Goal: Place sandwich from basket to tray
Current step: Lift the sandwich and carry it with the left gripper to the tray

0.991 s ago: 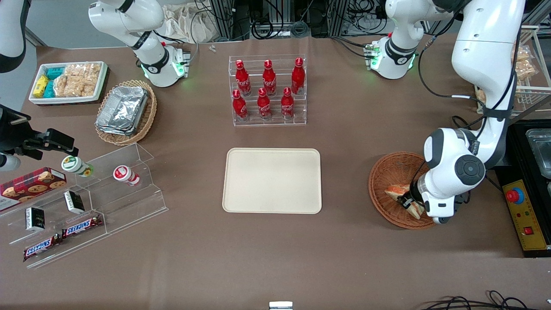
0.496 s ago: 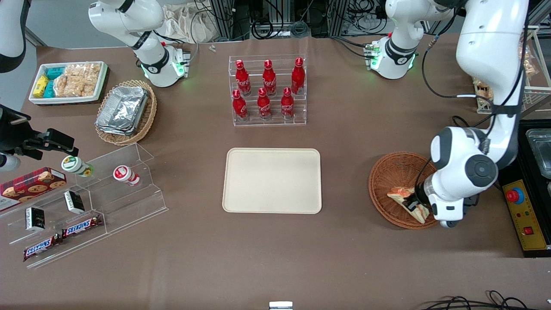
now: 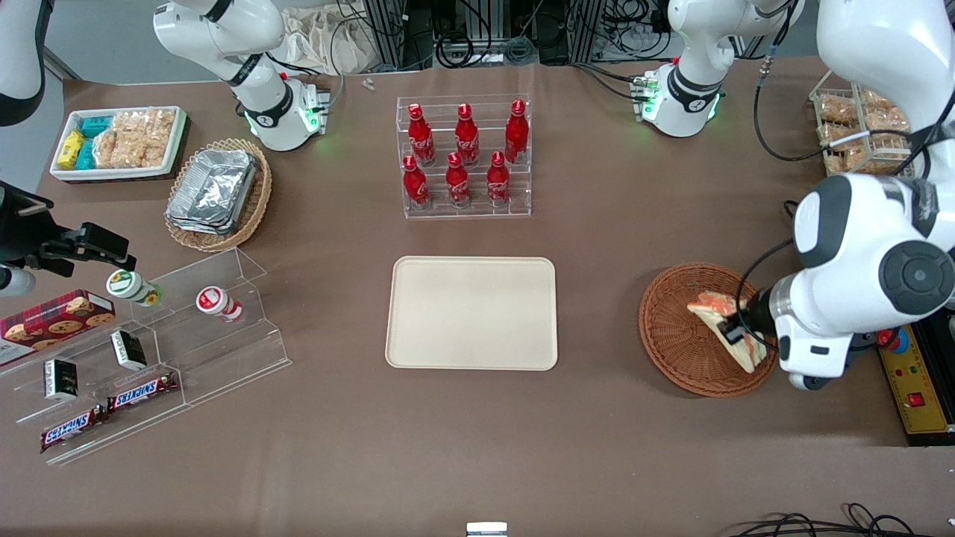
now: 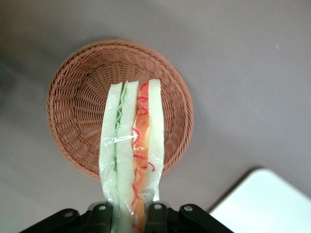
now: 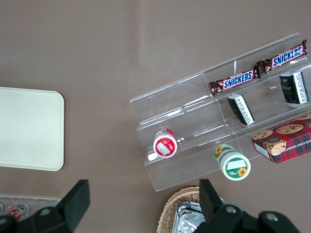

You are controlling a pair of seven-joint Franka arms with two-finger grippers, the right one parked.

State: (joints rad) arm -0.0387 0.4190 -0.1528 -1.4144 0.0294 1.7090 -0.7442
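The sandwich (image 3: 727, 328), a wrapped wedge of white bread with orange-red and green layers, hangs above the round reddish-brown wicker basket (image 3: 675, 328). My left gripper (image 3: 739, 334) is shut on it, lifted clear of the basket floor. In the left wrist view the sandwich (image 4: 131, 150) sticks out from between the black fingers (image 4: 99, 216) of the gripper (image 4: 130, 216), with the basket (image 4: 73, 107) below it. The beige tray (image 3: 471, 312) lies flat at the table's middle, toward the parked arm's end from the basket; a corner of the tray (image 4: 272, 204) shows in the left wrist view.
An acrylic rack of several red bottles (image 3: 464, 158) stands farther from the front camera than the tray. A wire rack of bagged snacks (image 3: 858, 127) and a control box with a red button (image 3: 906, 373) sit at the working arm's end. Snack shelves (image 3: 149, 350) lie toward the parked arm's end.
The gripper has risen with the sandwich, lifting it off the basket floor, and the arm's wrist has swung up and toward the working arm's end.
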